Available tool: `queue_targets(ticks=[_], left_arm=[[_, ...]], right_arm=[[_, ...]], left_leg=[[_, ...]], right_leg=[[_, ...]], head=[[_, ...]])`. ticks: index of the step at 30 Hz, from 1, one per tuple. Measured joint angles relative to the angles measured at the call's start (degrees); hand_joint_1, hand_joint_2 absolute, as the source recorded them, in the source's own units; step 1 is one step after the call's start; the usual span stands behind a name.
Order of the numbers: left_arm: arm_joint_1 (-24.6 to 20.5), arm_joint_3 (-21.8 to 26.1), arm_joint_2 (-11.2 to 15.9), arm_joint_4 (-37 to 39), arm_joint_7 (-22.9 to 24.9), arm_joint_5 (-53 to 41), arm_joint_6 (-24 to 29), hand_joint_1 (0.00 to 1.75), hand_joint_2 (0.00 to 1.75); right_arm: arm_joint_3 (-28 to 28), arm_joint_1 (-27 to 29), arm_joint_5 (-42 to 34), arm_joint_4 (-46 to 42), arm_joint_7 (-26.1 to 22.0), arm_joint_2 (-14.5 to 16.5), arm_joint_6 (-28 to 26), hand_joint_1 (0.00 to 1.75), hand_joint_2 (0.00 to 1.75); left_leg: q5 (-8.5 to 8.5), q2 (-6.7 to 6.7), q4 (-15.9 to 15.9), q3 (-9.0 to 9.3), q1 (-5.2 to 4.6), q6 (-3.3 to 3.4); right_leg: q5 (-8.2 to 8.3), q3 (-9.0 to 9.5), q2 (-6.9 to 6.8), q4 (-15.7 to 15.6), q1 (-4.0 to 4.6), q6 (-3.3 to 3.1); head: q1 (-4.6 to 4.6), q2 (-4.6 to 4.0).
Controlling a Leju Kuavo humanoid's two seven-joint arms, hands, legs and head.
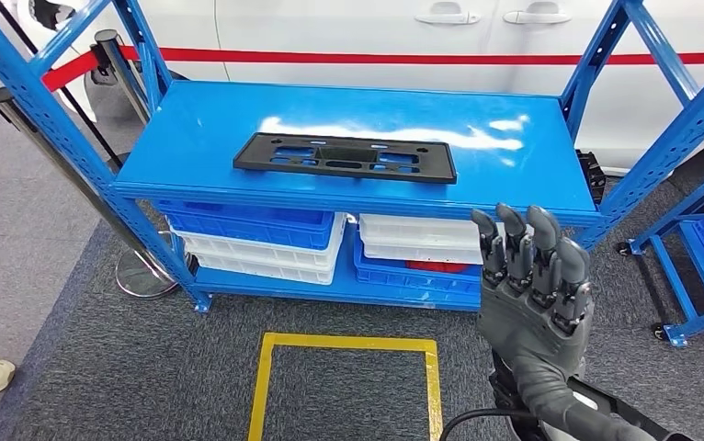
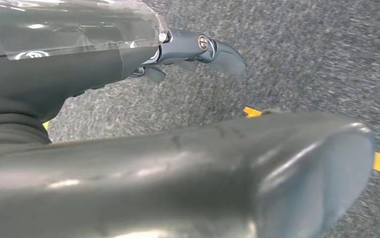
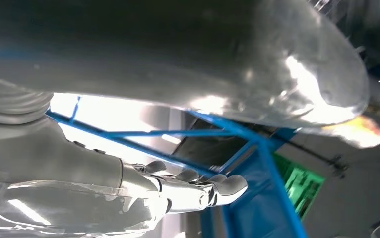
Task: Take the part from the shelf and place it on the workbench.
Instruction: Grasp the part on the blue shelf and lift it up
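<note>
You've got the blue shelf [image 1: 192, 124] across the frame's upper half w/ the black part [image 1: 345, 157] flat at centre of its top deck, right hand [image 1: 532, 285] raised lower right, fingers apart, empty; left hand [image 2: 198, 49] over carpet, grip unclear.

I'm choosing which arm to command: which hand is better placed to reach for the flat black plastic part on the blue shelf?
Probably the right hand: raised, open, fingers pointing up before the blue metal shelf, below and right of the flat black plastic part. The left hand hangs over grey carpet.

A flat black part [image 1: 345, 157], perhaps a frame, lies on the blue shelf [image 1: 192, 129].
</note>
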Motion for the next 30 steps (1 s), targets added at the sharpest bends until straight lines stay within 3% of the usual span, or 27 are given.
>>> queue_targets(ticks=[2,6,8,10,11,12,13,15,17,19,22,25,27,28,29,30], left_arm=[[-0.21,0.46,-0.07,0.11,-0.04,0.02,0.09,0.0,0.0],[-0.31,1.34,-0.15,0.26,-0.02,0.21,0.43,0.0,0.0],[-0.37,1.69,-0.22,0.28,-0.09,0.25,0.64,0.0,0.0],[-0.42,2.01,-0.28,0.3,-0.25,0.24,0.92,0.0,0.0],[-0.42,2.16,-0.32,0.31,-0.31,0.23,1.01,0.0,0.0],[-0.42,2.32,-0.37,0.32,-0.33,0.23,1.05,0.0,0.0],[-0.41,2.47,-0.42,0.34,-0.34,0.21,1.03,0.0,0.0],[-0.4,2.78,-0.62,0.39,-0.39,0.15,0.97,0.0,0.0],[-0.48,2.98,-0.86,0.45,-0.5,0.08,0.91,0.0,0.0],[-0.58,3.09,-0.95,0.48,-0.61,0.04,0.76,0.0,0.0],[-0.68,3.16,-0.9,0.49,-0.79,-0.21,0.51,0.0,0.0],[-0.68,3.16,-0.96,0.5,-0.87,-0.58,0.36,0.0,0.0],[-0.55,3.16,-0.95,0.5,-0.87,-0.63,0.32,0.0,0.0],[-0.49,3.16,-0.95,0.5,-0.87,-0.66,0.29,0.0,0.0],[-0.43,3.16,-0.93,0.5,-0.87,-0.72,0.28,0.0,0.0],[-0.4,3.16,-0.91,0.5,-0.87,-0.8,0.27,0.0,0.0]], right_arm=[[0.86,-0.01,-0.5,-0.48,-0.04,-0.64,0.11,0.0,0.0],[2.28,-0.03,-1.62,-0.55,-0.09,-2.17,-0.02,0.0,0.0],[2.72,-0.06,-1.82,-0.48,-0.15,-2.79,-0.36,0.0,0.0],[3.65,-0.15,-1.77,-0.12,-0.17,-3.35,-1.28,0.0,0.0],[4.18,-0.17,-1.69,0.14,-0.17,-3.61,-1.56,0.0,0.0],[4.65,-0.18,-1.55,0.38,-0.16,-3.85,-1.5,0.0,0.0],[4.94,-0.17,-1.41,0.56,-0.16,-4.04,-1.27,0.0,0.0],[5.34,-0.21,-1.08,0.89,-0.17,-4.24,-0.98,0.0,0.0],[5.68,-0.33,-0.76,1.33,-0.17,-4.32,-0.97,0.0,0.0],[5.97,-0.47,-0.42,1.86,-0.16,-4.35,-1.03,0.0,0.0],[6.49,-0.72,-0.05,2.49,-0.18,-4.34,-1.21,0.0,0.0],[6.86,-1.07,0.35,3.29,-0.16,-4.34,-1.39,0.0,0.0],[7.08,-1.11,0.57,3.77,-0.16,-4.34,-1.45,0.0,0.0],[7.23,-1.12,0.66,4.02,-0.16,-4.34,-1.55,0.0,0.0],[7.4,-1.15,0.74,4.27,-0.16,-4.34,-1.71,0.0,0.0],[7.57,-1.2,0.81,4.54,-0.16,-4.34,-1.94,0.0,0.0]], left_leg=[[1.17,0.05,-4.58,2.05,-0.13,0.41],[0.87,-0.17,-5.43,2.32,-0.29,2.09],[0.87,-0.18,-5.7,2.62,-0.26,2.86],[0.64,-0.19,-5.7,2.78,-0.48,3.32],[0.48,-0.23,-5.69,2.92,-0.62,3.44],[0.28,-0.3,-5.68,3.17,-0.76,3.51],[0.01,-0.42,-5.68,3.54,-0.88,3.52],[-0.63,-0.66,-5.72,4.46,-1.11,3.34],[-1.16,-0.81,-5.71,4.92,-1.29,2.91],[-1.41,-0.82,-5.89,5.02,-1.26,2.35],[-2.77,-0.61,-4.26,4.74,-1.27,1.48],[-6.75,-0.38,5.33,-0.24,-0.93,0.78],[-7.79,-0.33,10.46,-3.73,-0.72,0.48],[-6.95,-0.31,11.04,-4.64,-0.64,0.36],[-5.1,-0.27,9.76,-4.67,-0.56,0.28],[-2.3,-0.21,6.45,-3.69,-0.46,0.26]], right_leg=[[-0.34,-0.04,0.04,0.29,0.19,0.63],[-1.12,-0.3,0.02,1.05,0.09,1.7],[-3.74,-2.52,0.14,5.8,-0.06,2.02],[-6.85,-6.82,0.24,13.65,-0.04,2.12],[-7.3,-8.53,0.27,16.34,-0.04,2.1],[-6.54,-9.3,0.27,16.97,-0.02,1.98],[-4.64,-8.85,0.28,15.25,0.05,1.75],[0.04,-5.64,0.35,7.69,0.4,0.95],[1.74,-3.18,0.4,2.26,0.81,0.35],[1.26,-2.78,0.42,1.19,1.0,0.16],[1.05,-1.58,0.27,0.1,0.39,-0.33],[0.5,-0.44,-0.05,-0.35,0.25,-0.83],[0.06,-0.06,-0.05,-0.31,0.27,-0.87],[-0.22,0.26,-0.02,-0.3,0.26,-0.83],[-0.57,0.74,0.02,-0.29,0.23,-0.74],[-1.02,1.37,0.05,-0.29,0.19,-0.59]], head=[[-0.02,0.0],[0.07,0.0],[0.15,0.0],[0.21,-0.01],[0.21,-0.01],[0.21,-0.01],[0.21,-0.01],[0.21,-0.01],[0.13,0.0],[0.06,-0.01],[-0.07,-0.01],[-0.35,0.0],[-0.33,0.0],[-0.33,0.0],[-0.34,0.0],[-0.35,0.0]])
